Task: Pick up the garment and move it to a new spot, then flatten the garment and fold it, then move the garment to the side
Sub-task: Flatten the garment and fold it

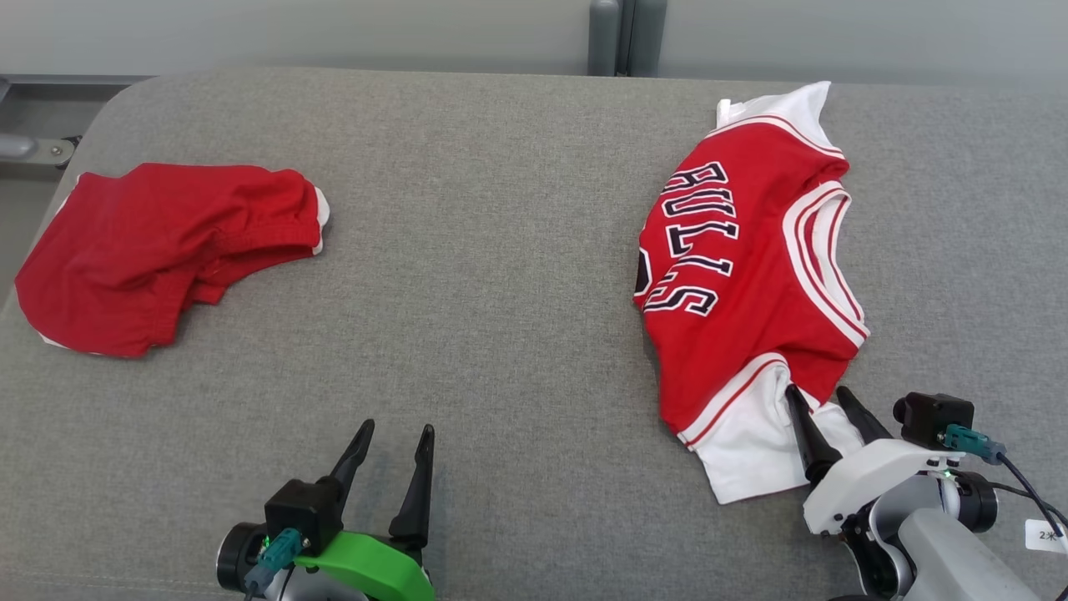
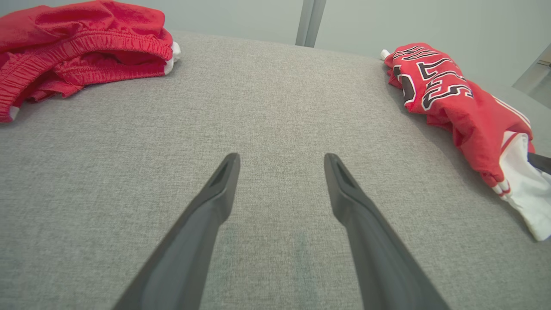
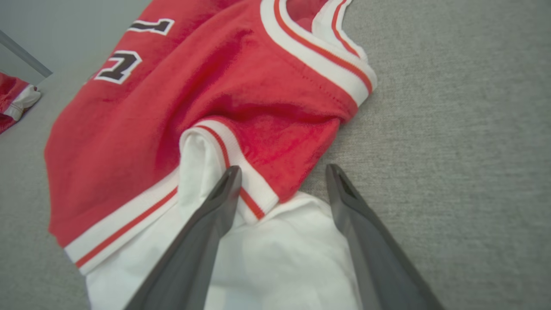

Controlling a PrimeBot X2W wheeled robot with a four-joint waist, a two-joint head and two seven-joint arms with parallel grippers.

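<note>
1. Broadly, the grey woven-fabric worktop (image 1: 517,275) carries two pieces of clothing set well apart, with bare cloth between them. That bare middle is judged to be the likely new spot for laying out.
2. A red sleeveless basketball jersey (image 1: 743,275) with white trim and black lettering lies crumpled at the robot's right, with white cloth spilling from its near end. It is judged to be the task's garment, since it is the one being approached.
3. A pair of red elastic-waisted shorts (image 1: 167,250) lies bunched at the far left, with nothing touching it.
4. The right gripper (image 1: 816,390) sits low at the jersey's near end. Its jaws are spread wide and astride the white cloth, one finger against the striped cuff and the other at the fabric's edge. Nothing is held. The placement suits a pinch on that corner, so the pick-up is not yet made.
5. The left gripper (image 1: 398,427) hovers over bare worktop with its jaws wide open and empty. It is judged to be waiting clear of the work.
</note>
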